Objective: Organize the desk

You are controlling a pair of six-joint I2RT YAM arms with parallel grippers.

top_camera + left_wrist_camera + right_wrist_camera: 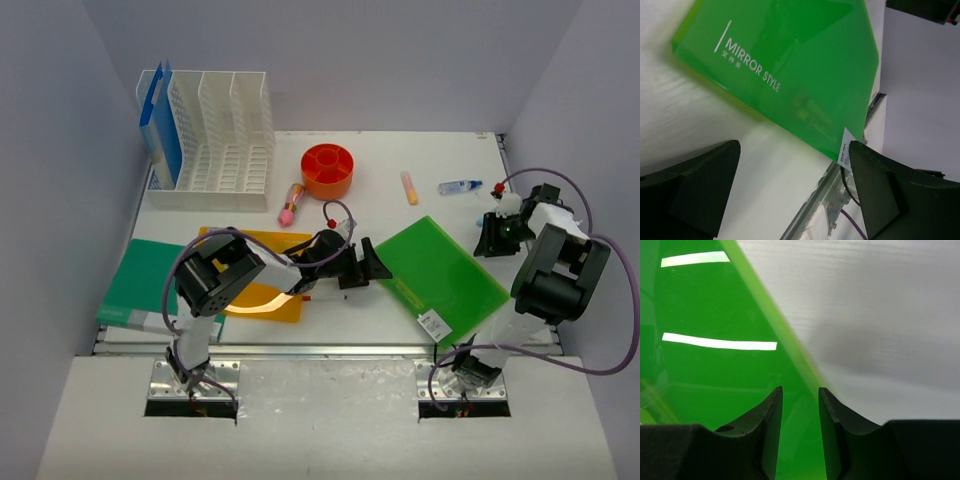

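Black fingers (695, 190) of the left gripper (794, 150) stand spread wide and released, with nothing between them. They hang over bare white desk (670, 115), just beside the long edge of the green folder (790, 65). That folder is translucent and printed "MIRROR STYLE", and its white label (845, 150) sits by the right-hand finger.

The right gripper (800, 390) keeps only a narrow gap between its fingers (765, 440). The gap is lined up over the folder's (715, 390) far right edge, where green meets white (nothing looks pinched, though the tips are too close to the surface to be certain).

From above, the left gripper (365, 265) reaches in at the folder's (440, 275) left side and the right gripper (495, 238) at its upper right corner. The folder lies flat and skewed on the right half of the desk (400, 225), its labelled corner (433, 323) near the metal rail (330, 350).

The desk fills the floor of the lavender-walled enclosure, just ahead of the arm bases. Under the left arm lies an orange folder (255, 305), with a teal folder (140, 285) at the desk's left edge. Toward the back stand a white file rack (225, 140) holding a blue folder (160, 125) and a round orange holder (328, 170). Also there are a pink-tipped marker (292, 203), a yellow stick (409, 187) and a small blue bottle (460, 186).
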